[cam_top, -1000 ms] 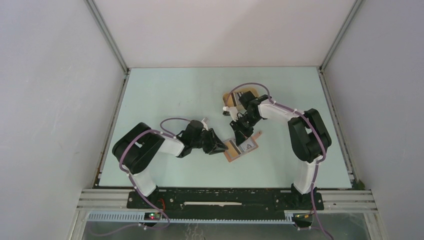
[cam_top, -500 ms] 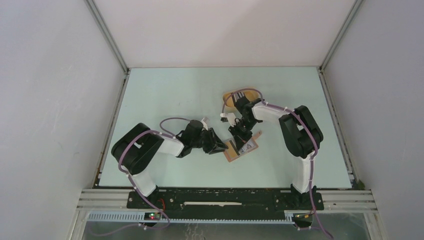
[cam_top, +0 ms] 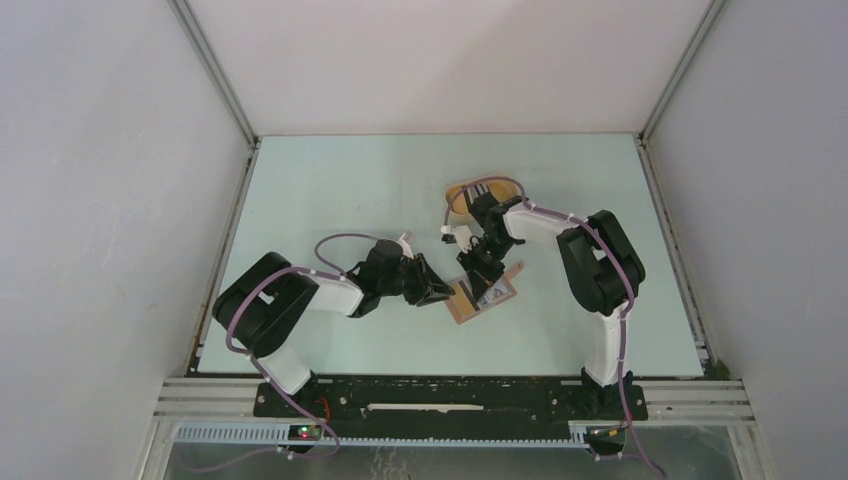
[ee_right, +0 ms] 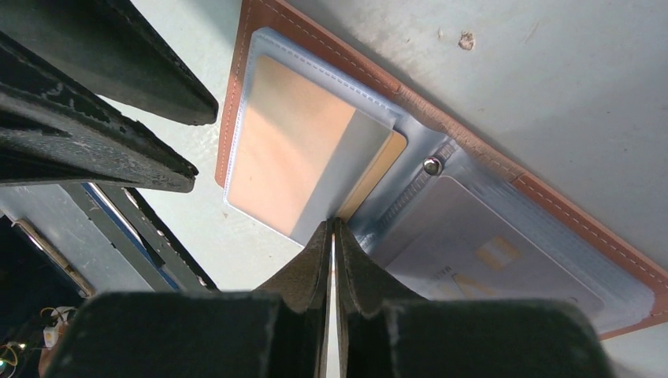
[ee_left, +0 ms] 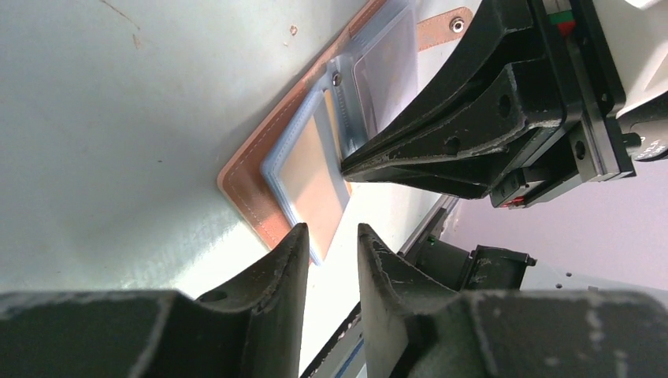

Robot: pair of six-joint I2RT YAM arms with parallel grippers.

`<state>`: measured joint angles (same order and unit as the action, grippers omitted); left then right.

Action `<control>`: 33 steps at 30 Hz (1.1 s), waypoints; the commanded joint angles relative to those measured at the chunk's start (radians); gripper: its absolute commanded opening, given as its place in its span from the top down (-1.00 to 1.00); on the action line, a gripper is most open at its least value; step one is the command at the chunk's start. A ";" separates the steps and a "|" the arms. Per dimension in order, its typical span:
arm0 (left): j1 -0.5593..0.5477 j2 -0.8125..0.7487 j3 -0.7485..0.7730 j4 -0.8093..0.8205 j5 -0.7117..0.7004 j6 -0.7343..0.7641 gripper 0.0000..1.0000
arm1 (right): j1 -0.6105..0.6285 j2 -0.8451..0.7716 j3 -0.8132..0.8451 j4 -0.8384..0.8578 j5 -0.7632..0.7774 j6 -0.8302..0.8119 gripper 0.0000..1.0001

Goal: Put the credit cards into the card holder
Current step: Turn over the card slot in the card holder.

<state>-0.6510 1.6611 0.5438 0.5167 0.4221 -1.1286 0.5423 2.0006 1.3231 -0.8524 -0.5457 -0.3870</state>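
Observation:
The brown card holder (cam_top: 463, 308) lies open on the table, its clear pockets facing up. My right gripper (ee_right: 333, 223) is shut with nothing between its pads. Its tips rest against the lower corner of a grey-and-tan credit card (ee_right: 358, 161) that sits partly inside the left pocket. A second, grey credit card (ee_right: 480, 260) with a gold chip fills the right pocket. My left gripper (ee_left: 331, 230) stands open and holds nothing at the holder's near corner (ee_left: 252, 185). One of its fingertips (ee_left: 299, 236) is at the pocket's edge. In the top view, the left gripper (cam_top: 445, 293) and right gripper (cam_top: 483, 280) flank the holder.
A yellow oval tray (cam_top: 462, 192) sits just behind the holder, largely covered by the right arm. The holder's snap tab (ee_left: 445, 24) sticks out on the far side. White walls close in the table on three sides.
The right arm has swung its elbow leftward while its tips stayed on the holder, and its jaws have stayed shut. The left arm has shifted slightly; its gripper stays beside the holder.

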 commanded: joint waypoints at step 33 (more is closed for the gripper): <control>0.002 0.064 0.064 0.067 0.047 -0.016 0.35 | -0.051 -0.036 0.003 -0.015 -0.119 -0.062 0.44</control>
<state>-0.6510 1.7321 0.5629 0.5522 0.4515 -1.1522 0.5133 2.0052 1.3231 -0.8631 -0.6128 -0.4034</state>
